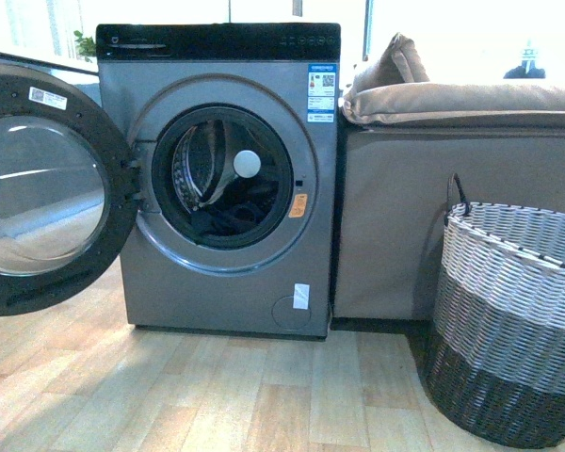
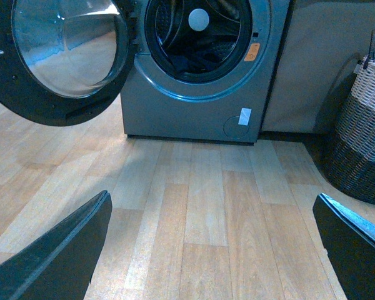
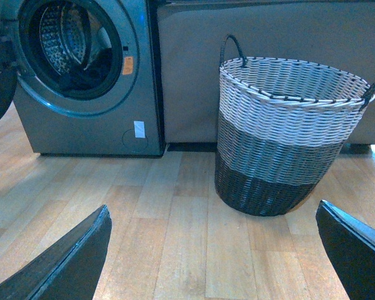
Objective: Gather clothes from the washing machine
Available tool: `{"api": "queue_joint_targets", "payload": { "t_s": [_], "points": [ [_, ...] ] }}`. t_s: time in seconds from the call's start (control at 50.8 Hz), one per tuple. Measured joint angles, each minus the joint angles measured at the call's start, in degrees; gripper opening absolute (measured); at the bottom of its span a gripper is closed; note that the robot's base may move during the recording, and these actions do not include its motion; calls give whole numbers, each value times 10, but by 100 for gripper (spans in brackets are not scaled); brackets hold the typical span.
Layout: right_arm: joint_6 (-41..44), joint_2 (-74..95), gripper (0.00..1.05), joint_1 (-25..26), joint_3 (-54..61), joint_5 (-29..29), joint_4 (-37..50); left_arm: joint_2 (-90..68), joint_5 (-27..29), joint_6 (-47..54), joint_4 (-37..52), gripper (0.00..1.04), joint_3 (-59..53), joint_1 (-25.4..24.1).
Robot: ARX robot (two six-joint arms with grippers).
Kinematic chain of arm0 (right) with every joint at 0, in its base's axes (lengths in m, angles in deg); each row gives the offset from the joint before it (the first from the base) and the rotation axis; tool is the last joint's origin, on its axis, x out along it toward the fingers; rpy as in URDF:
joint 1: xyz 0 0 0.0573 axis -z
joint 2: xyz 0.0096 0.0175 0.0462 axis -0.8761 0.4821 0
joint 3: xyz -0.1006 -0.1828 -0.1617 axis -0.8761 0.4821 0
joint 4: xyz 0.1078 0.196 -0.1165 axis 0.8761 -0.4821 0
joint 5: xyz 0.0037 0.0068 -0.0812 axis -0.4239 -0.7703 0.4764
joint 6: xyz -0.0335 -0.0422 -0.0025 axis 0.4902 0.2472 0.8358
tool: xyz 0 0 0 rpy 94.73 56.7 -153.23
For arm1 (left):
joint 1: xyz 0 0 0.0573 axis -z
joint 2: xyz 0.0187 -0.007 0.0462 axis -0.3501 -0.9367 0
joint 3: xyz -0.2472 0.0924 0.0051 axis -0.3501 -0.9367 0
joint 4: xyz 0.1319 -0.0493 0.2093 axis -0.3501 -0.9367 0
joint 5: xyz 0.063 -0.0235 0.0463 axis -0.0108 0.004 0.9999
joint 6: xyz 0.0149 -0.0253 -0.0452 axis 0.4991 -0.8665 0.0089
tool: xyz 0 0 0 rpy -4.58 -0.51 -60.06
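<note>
The grey washing machine (image 1: 226, 273) stands ahead with its round door (image 1: 38, 198) swung open to the left. Dark clothes (image 1: 234, 217) lie low in the steel drum; they also show in the left wrist view (image 2: 194, 61) and the right wrist view (image 3: 81, 78). Neither arm shows in the front view. My left gripper (image 2: 215, 250) is open and empty over the wooden floor, well short of the machine (image 2: 187, 119). My right gripper (image 3: 215, 250) is open and empty over the floor, short of the machine (image 3: 81, 125) and the basket.
A woven grey-white basket (image 1: 508, 320) stands on the floor at the right, also in the right wrist view (image 3: 287, 134). A beige sofa (image 1: 395, 217) with a cushion (image 1: 395, 66) stands beside the machine. The open door juts out at the left.
</note>
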Motion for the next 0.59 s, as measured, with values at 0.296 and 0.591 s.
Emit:
{"api": "queue_joint_targets", "payload": {
  "t_s": [0.296, 0.591],
  "points": [
    [0, 0, 97, 0, 0, 0, 0, 0, 0, 0, 0, 98, 0, 0],
    [0, 0, 97, 0, 0, 0, 0, 0, 0, 0, 0, 98, 0, 0]
  ]
}}
